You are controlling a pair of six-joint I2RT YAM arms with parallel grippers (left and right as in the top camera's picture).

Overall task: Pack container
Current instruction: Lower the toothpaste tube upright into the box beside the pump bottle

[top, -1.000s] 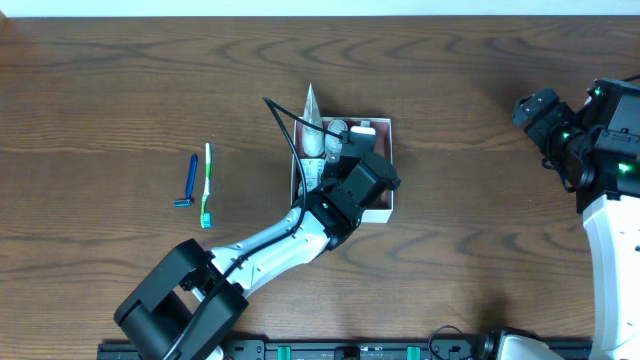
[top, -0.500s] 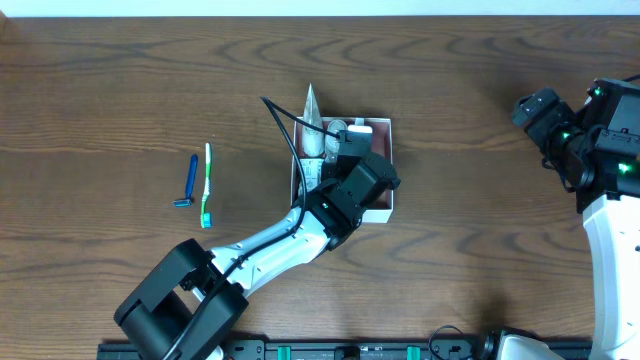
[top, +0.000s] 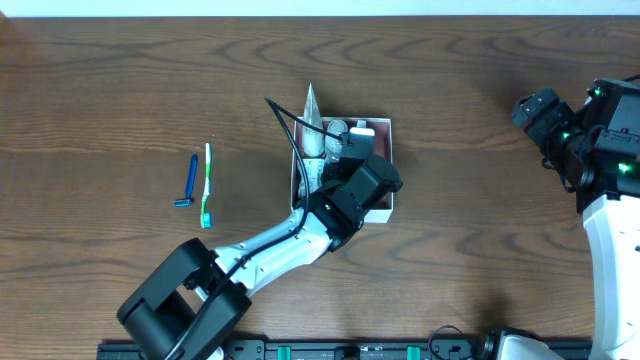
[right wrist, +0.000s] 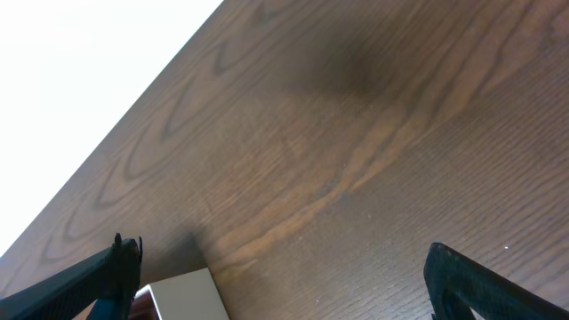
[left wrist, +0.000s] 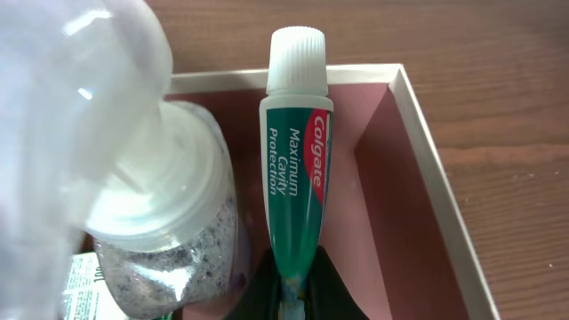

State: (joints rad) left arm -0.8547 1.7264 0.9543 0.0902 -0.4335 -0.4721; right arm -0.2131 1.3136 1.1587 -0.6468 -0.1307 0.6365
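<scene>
Little has changed in the last second. The left arm has shifted only slightly over the container (top: 390, 150), which sits mid-worktop (top: 480, 70). The left hand (left wrist: 293, 298) has finished clenching and now grips the crimped tail of the Colgate toothpaste tube (left wrist: 298, 169).

The tube points away from the hand. Its white cap reaches the container's far wall, just right of a clear bottle (left wrist: 169, 222) already inside. Whether the tube's body rests on the floor is unclear from this angle.

The right hand (right wrist: 280, 258) stands spread wide and empty, well to the right.

A blue razor (top: 189, 182) and a toothbrush (top: 207, 185) lie on the worktop left of the container, not yet packed.

Assessment: the tube appears close to placement, so release seems the likely next step.
</scene>
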